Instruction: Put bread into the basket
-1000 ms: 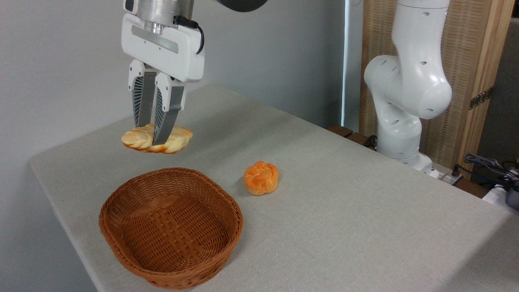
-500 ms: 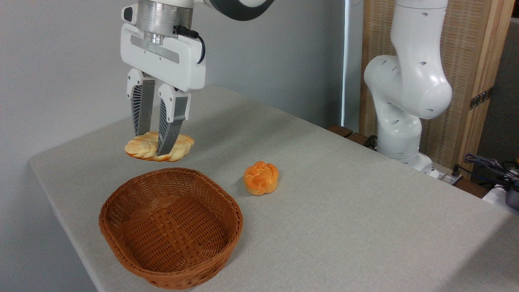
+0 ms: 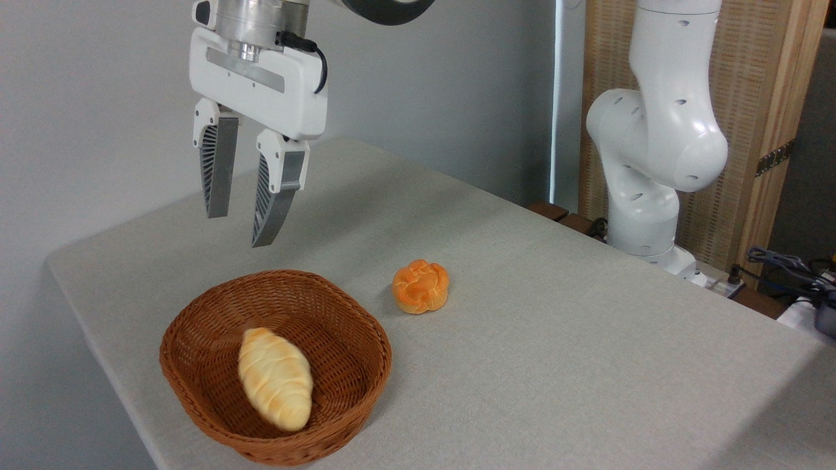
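The arm (image 3: 659, 130) runs out past the top edge, so its upper links are unseen. The table (image 3: 522, 339) is cut off at the bottom and right edges. The clutter of cables (image 3: 793, 271) at far right is too small to make out.

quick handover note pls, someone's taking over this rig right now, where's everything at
End effector: open, empty, hanging above the far rim of the basket.
Bread: lying inside the basket, clear of the fingers.
Orange bun: on the table to the right of the basket, untouched.
Done: bread is in the basket.
Left: the orange bun, still to go into the basket.
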Action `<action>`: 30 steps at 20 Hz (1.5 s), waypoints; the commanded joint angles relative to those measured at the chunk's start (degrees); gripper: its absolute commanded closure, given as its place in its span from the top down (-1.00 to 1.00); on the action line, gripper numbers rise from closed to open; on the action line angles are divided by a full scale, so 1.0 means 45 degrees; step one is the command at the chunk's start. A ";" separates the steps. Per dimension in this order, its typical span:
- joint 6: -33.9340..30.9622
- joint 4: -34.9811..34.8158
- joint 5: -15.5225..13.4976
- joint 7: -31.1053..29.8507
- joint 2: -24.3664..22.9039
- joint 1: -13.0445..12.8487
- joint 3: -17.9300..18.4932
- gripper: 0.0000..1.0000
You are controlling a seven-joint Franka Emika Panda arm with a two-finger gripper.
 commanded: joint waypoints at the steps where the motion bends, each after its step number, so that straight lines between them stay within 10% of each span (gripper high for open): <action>1: -0.0018 0.0115 -0.0142 -0.0196 -0.0132 -0.0078 0.0126 1.00; 15: -0.5153 -0.0119 -0.0572 0.1322 -0.0640 -0.0117 0.0379 1.00; 23: -0.6054 -0.0139 -0.1352 0.4626 -0.0660 -0.0098 0.1512 1.00; 30: -0.6035 -0.0081 -0.1685 0.4531 -0.0660 -0.0117 0.1650 1.00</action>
